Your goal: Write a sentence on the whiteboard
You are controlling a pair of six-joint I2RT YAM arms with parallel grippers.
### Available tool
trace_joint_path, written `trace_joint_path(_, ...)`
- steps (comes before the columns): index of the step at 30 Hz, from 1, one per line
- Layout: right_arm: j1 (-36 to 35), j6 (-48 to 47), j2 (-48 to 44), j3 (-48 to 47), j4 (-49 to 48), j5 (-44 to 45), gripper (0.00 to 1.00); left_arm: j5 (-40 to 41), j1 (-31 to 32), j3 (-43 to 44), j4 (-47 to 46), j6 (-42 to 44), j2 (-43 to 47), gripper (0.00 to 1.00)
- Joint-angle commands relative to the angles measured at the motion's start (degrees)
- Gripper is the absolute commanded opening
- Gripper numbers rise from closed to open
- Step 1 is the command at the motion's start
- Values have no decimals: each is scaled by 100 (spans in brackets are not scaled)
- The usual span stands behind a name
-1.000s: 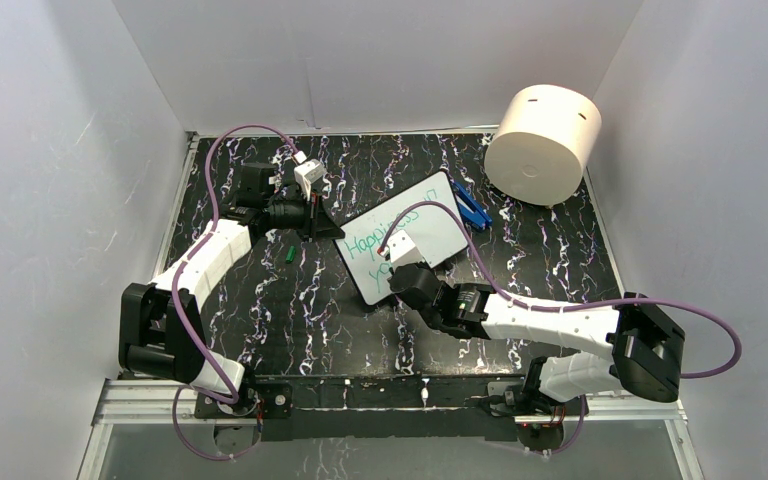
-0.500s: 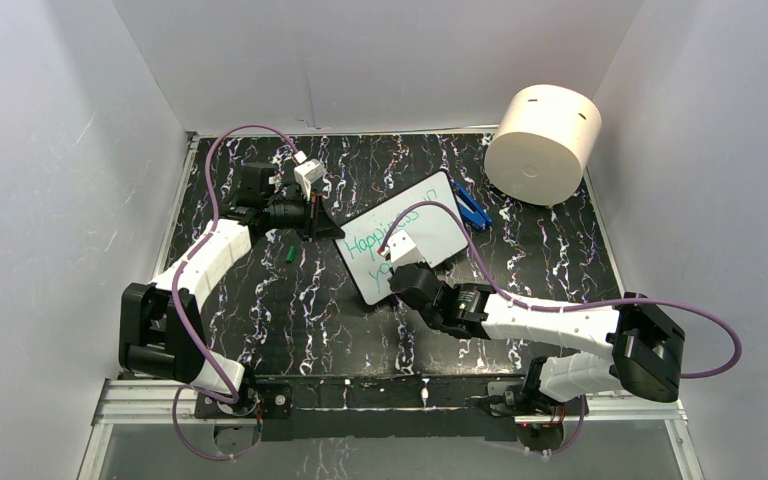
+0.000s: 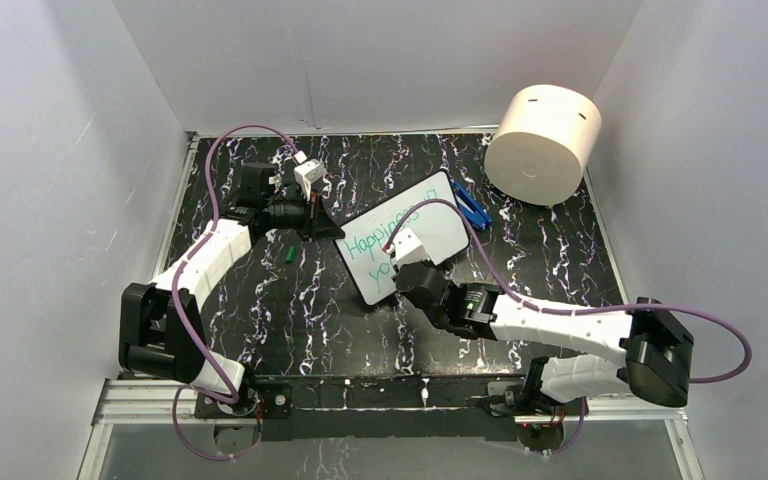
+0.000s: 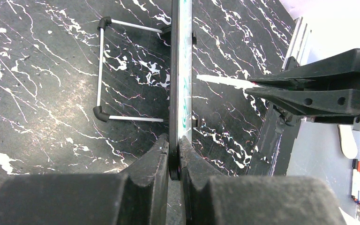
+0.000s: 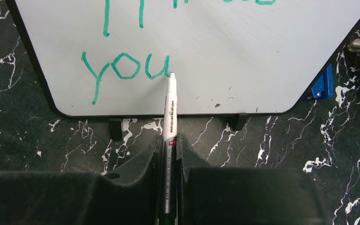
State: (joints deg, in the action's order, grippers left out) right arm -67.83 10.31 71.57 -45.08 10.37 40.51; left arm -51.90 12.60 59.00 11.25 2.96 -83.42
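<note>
The whiteboard (image 3: 442, 218) stands propped on the black marbled table; the left wrist view shows the whiteboard (image 4: 180, 70) edge-on. My left gripper (image 3: 328, 228) (image 4: 174, 140) is shut on the board's left edge. The sentence (image 3: 372, 246) is teal lettering in two lines, and the lower line reads "you" (image 5: 126, 68). My right gripper (image 3: 407, 262) (image 5: 169, 140) is shut on a white-and-grey marker (image 5: 170, 110). The marker's tip is just off the board, near the end of the "u". In the left wrist view the marker (image 4: 220, 80) points at the board face from the right.
A big cream cylinder (image 3: 543, 143) lies at the back right. A blue object (image 3: 472, 207) sits just behind the board's right corner. A small green cap (image 3: 288, 254) lies left of the board. A wire stand (image 4: 101, 70) sticks out behind it. White walls enclose the table.
My right arm has shifted slightly to the right, carrying the marker tip along the lower line. The left arm and the board have not moved.
</note>
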Motion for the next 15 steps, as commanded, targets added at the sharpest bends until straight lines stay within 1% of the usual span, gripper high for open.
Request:
trace_joint_path(1,36,-110,-297,105,-346,74,0,803,32,-93,362,337,-252,0)
trace_joint_path(9,182,-385,-303,121,-736,101,0,797,28,-95,366,337,-250,0)
trace_joint_path(15,200,-415,-275,105,-792,-17,0,782,30,-98,362,345,-255,0)
